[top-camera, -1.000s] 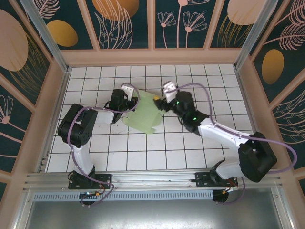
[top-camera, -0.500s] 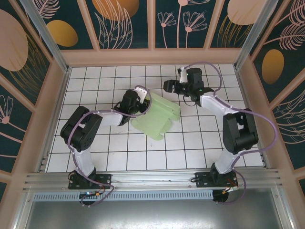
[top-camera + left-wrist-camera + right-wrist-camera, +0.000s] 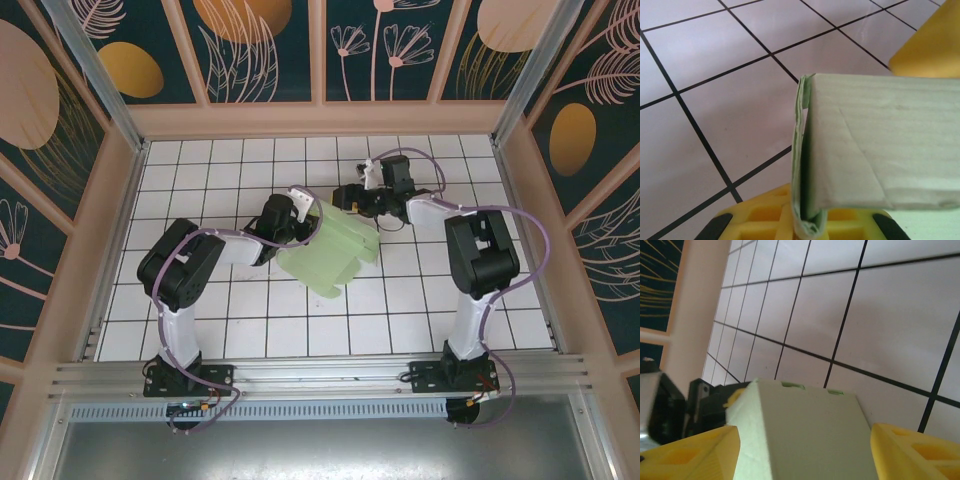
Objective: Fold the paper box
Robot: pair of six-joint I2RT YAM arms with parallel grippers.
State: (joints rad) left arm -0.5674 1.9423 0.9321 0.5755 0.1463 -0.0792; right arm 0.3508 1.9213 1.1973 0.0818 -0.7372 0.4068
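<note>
The paper box (image 3: 335, 252) is pale mint-green card, partly folded, lying mid-table with one side raised. My left gripper (image 3: 302, 214) is at its left edge. In the left wrist view the doubled card edge (image 3: 802, 165) is pinched in the left gripper (image 3: 809, 220), with a folded panel (image 3: 880, 140) running off to the right. My right gripper (image 3: 352, 197) is at the box's far right corner. In the right wrist view its yellow fingers (image 3: 690, 452) stand apart on either side of the box (image 3: 805, 425), so the right gripper (image 3: 805, 445) is open around it.
The white gridded table (image 3: 420, 300) is walled by a wooden frame (image 3: 320, 118), with a metal rail (image 3: 320, 375) at the near edge. Both forearms reach in towards the middle, close together. A yellow finger (image 3: 935, 45) shows beyond the card.
My left gripper has carried the box a little to the right. The right arm pulled away to the far right, then came back to the box's far corner with its jaws narrower.
</note>
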